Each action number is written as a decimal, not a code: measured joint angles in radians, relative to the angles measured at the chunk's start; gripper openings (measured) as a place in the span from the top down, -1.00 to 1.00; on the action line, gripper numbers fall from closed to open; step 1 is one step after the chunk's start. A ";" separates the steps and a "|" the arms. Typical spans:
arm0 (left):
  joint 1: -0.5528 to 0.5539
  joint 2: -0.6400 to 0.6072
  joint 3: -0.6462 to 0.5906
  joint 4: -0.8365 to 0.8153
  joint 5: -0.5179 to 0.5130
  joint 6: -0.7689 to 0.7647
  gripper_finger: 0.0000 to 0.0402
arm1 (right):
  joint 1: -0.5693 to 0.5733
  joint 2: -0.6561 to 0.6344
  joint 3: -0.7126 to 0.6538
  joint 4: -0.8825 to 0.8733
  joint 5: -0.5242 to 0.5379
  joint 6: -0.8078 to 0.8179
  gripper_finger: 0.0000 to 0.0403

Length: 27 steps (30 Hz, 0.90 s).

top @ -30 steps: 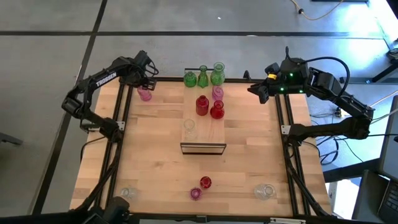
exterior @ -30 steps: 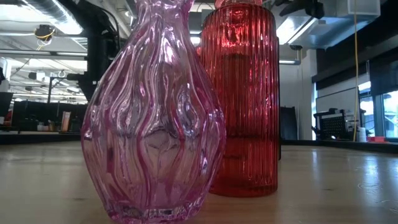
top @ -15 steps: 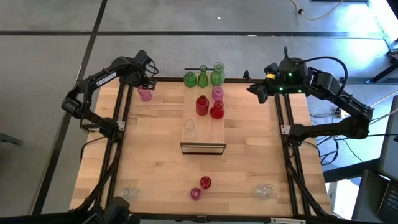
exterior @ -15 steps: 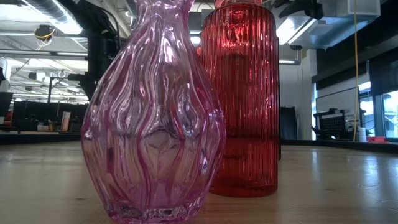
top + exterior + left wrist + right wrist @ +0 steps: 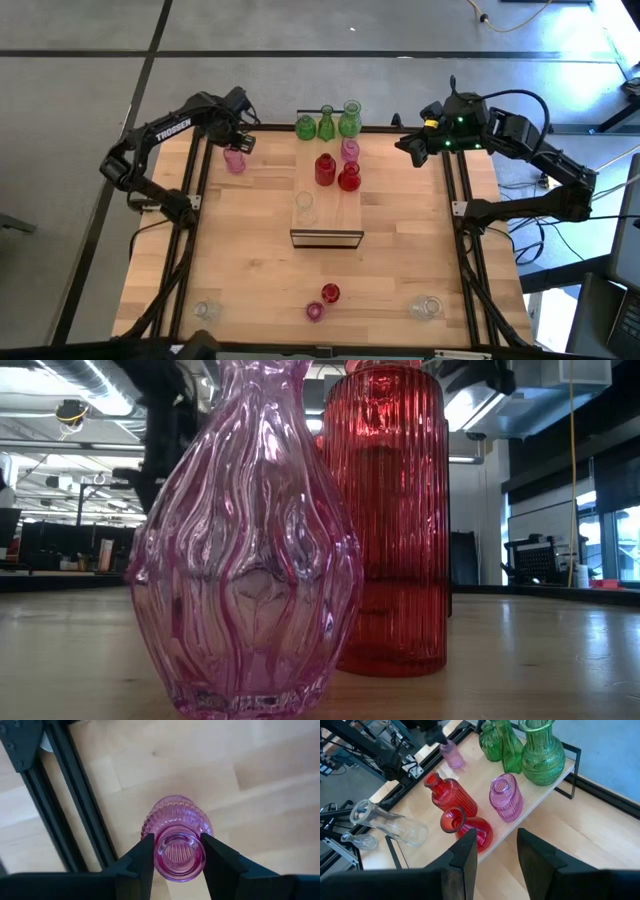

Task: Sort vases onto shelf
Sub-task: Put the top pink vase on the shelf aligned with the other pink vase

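We have our left gripper (image 5: 177,857) pinching the neck of the pink ribbed vase (image 5: 176,836) at the table's far left corner, ready for the shelf (image 5: 327,190), while our right gripper (image 5: 496,852) waits, fingers apart

Even bright light; ceiling lamps (image 5: 80,405) glare; faint shadows.

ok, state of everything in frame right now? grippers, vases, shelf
left gripper: fingers against the pink vase neck at the table's far left
pink vase: upright
right gripper: open, empty, hanging off the shelf's far right
shelf: seven vases upright on it
near-edge vases: four, upright on the table
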 joint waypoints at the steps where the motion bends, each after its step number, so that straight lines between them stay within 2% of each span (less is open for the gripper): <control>1: -0.018 0.000 0.026 -0.028 -0.002 0.001 0.37 | 0.000 0.005 0.000 0.000 0.000 -0.003 0.39; 6: -0.120 0.000 0.230 -0.159 -0.026 0.024 0.37 | 0.000 0.019 0.000 -0.001 0.000 -0.021 0.39; 12: -0.254 -0.001 0.531 -0.221 0.017 -0.005 0.37 | 0.000 0.046 0.000 -0.002 0.001 -0.029 0.39; 16: -0.339 0.017 0.688 -0.244 0.026 -0.046 0.37 | 0.000 0.064 0.000 -0.001 0.001 -0.043 0.39; 27: -0.522 0.251 0.997 -0.340 -0.023 -0.044 0.37 | 0.000 0.076 0.000 -0.014 0.001 -0.044 0.39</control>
